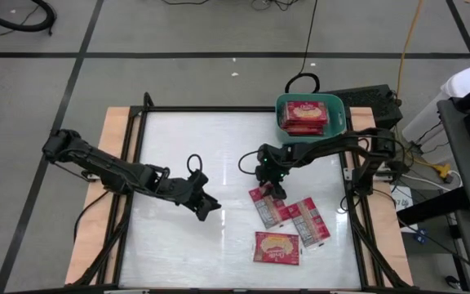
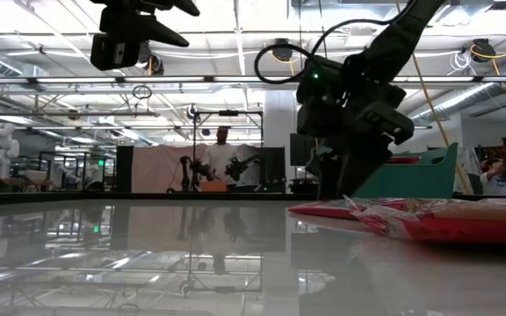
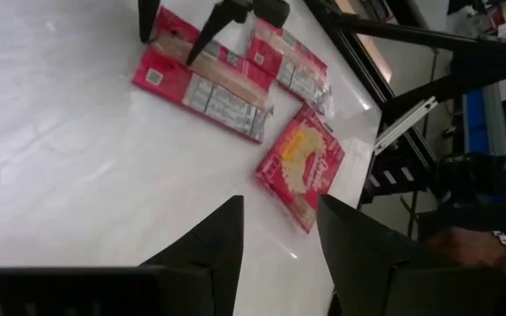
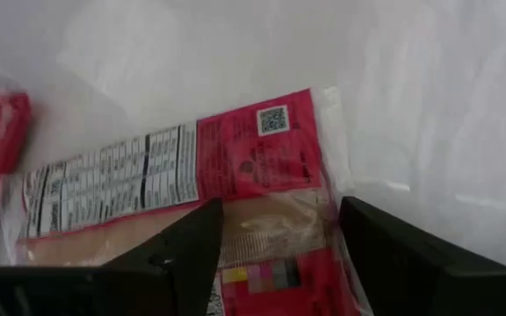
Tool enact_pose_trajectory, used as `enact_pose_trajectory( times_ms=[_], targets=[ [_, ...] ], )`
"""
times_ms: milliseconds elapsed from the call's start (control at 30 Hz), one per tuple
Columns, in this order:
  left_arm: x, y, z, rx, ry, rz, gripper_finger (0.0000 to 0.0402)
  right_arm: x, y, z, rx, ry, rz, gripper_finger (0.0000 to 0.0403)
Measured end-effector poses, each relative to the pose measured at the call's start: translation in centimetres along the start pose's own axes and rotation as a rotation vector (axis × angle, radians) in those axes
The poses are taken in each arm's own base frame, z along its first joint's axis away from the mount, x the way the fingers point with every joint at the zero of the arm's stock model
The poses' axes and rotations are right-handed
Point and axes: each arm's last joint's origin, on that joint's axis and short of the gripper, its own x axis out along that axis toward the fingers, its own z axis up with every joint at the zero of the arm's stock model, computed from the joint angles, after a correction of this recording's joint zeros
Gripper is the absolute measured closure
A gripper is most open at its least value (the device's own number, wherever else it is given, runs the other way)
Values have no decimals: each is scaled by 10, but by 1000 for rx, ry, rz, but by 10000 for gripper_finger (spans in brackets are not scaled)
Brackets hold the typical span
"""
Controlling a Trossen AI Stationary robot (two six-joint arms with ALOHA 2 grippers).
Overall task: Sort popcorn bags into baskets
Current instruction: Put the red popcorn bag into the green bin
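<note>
The right arm's two-finger gripper hangs over the far end of a flat red popcorn packet lying printed-back up, the leftmost of three packets loose on the white glossy table. In the right wrist view the two dark fingers stand apart with nothing between them, one over the packet and the other at its short end; the packet's end lies below and between them, its grey-white nutrition panel running off to one side. The fingers are thus set along the long dimension, which runs from far to near in the scene, tilted slightly to the right.

Just right of it, touching or overlapping along one edge, lies a second back-up red packet. A third, face up with its yellow-tan picture showing, rests nearer, just apart from the other two. The teal-green rounded plastic tub stands at the far right corner of the table and already holds red packets.

The left arm's gripper waits above the table to the left, fingers parted and empty, pointing towards the packets. The right arm is clearly nearer to both packets and tub. The judgement is that a straight descent would seat one finger on the packet and the other just past its short end, and the neighbouring packet sits close to one finger's path.
</note>
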Motion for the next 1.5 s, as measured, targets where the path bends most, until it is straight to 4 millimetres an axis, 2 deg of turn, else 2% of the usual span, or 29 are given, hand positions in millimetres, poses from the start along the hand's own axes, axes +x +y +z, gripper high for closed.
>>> enact_pose_trajectory(
  times_ms=[100, 200, 433, 500, 667, 767, 967, 1133, 1267, 1500],
  targets=[
    [0, 2, 2, 2, -10, 14, 254, 7, -1, -2, -7, 15, -1, 189],
    [1, 6, 4, 6, -24, 50, 254, 8, -1, 0, 9, 3, -17, 223],
    [3, 18, 21, 94, -82, 116, 254, 7, -2, 4, 35, -32, -54, 368],
    [3, 22, 28, 124, -131, 157, 254, 7, -2, 5, 60, -45, -58, 393],
    [7, 38, 48, 162, -247, 285, 254, 4, -6, 7, 132, -79, -90, 393],
    [15, 50, 56, 141, -246, 331, 254, -5, -5, 11, 162, -110, -119, 400],
    [51, 59, 64, 67, -244, 251, 254, -34, 1, 22, 191, -214, -204, 402],
    [84, 64, 58, -33, -254, 190, 245, -54, 3, 26, 247, -278, -261, 402],
    [103, 65, 52, -63, -268, 139, 200, -63, 7, 26, 257, -290, -284, 403],
    [104, 62, 44, -59, -278, 169, 94, -77, 15, 23, 263, -277, -302, 403]
  ],
)
